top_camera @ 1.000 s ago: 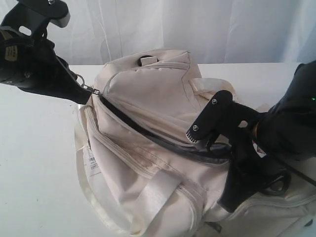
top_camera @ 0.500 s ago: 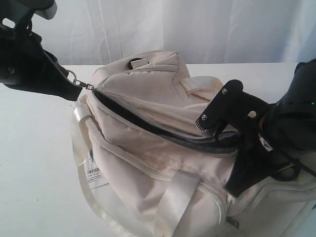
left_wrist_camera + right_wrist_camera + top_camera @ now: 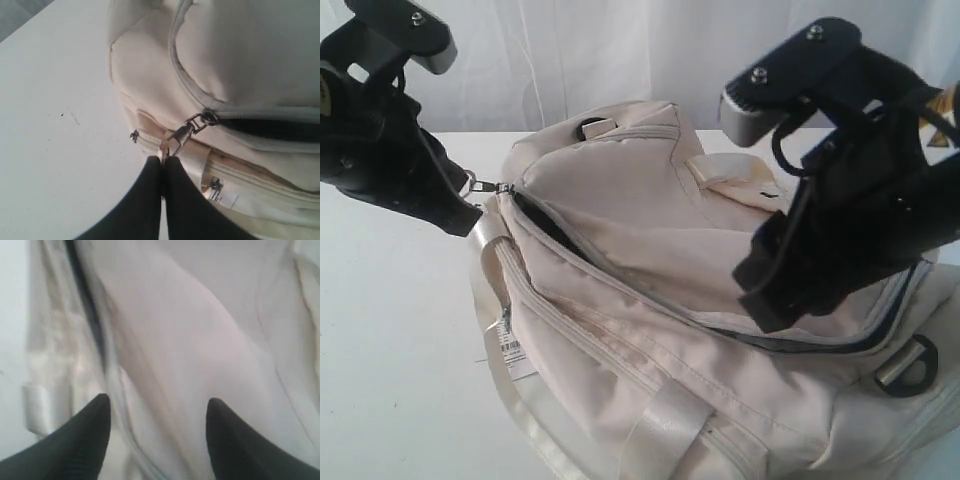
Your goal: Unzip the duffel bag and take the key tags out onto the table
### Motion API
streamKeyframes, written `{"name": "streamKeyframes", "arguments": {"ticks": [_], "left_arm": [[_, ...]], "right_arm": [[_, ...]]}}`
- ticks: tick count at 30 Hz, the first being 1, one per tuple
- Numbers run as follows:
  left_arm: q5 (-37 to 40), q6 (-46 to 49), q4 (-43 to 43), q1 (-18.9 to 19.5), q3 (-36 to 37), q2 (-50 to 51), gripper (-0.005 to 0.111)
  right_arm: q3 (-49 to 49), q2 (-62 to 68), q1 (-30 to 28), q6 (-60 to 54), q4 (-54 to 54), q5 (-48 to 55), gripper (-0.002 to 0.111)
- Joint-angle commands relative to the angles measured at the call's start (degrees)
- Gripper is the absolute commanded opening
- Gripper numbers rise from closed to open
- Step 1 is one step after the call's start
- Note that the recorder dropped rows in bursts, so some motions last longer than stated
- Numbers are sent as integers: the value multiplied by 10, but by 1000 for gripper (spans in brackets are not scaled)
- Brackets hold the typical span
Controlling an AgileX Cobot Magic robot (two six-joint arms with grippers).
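Left gripper (image 3: 164,161) pinches the zipper pull (image 3: 184,134), the duffel bag (image 3: 640,240) just beyond its closed jaws; right gripper (image 3: 157,407) is spread wide, seemingly clear of the blurred bag fabric beneath

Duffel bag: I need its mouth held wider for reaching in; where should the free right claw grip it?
Probably the zipper edge midway along the open slit, coming down from above: that lip stands raised beside the dark gap, and the open right claw hangs over it.
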Motion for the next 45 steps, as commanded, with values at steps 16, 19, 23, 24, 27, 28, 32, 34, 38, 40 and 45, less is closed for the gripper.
{"name": "streamKeyframes", "arguments": {"ticks": [16, 19, 23, 24, 27, 28, 32, 34, 38, 40, 45], "left_arm": [[25, 83, -77, 1, -37, -10, 0], [27, 83, -82, 1, -36, -10, 0], [26, 83, -83, 1, -36, -10, 0], [26, 83, -83, 1, -36, -10, 0], [26, 85, -83, 1, -36, -10, 0], [27, 84, -83, 1, -36, -10, 0], [25, 86, -82, 1, -36, -10, 0], [19, 90, -79, 1, -36, -10, 0], [1, 99, -79, 2, -36, -9, 0], [-26, 99, -70, 2, -36, -3, 0], [-63, 99, -53, 2, -36, 24, 0]], "right_arm": [[-1, 184, 83, -256, 253, -372, 59], [-1, 206, 83, -256, 253, -408, 59], [-1, 236, 83, -256, 253, -433, 58], [-1, 241, 83, -256, 253, -434, 57], [-1, 252, 83, -256, 253, -434, 47], [-1, 252, 83, -252, 253, -432, 42], [-1, 249, 83, -215, 255, -403, 13], [-1, 248, 83, -207, 255, -383, 0], [-1, 247, 83, -205, 259, -337, 0], [-1, 247, 83, -205, 266, -316, 0], [-1, 241, 83, -179, 296, -278, 0]]}}
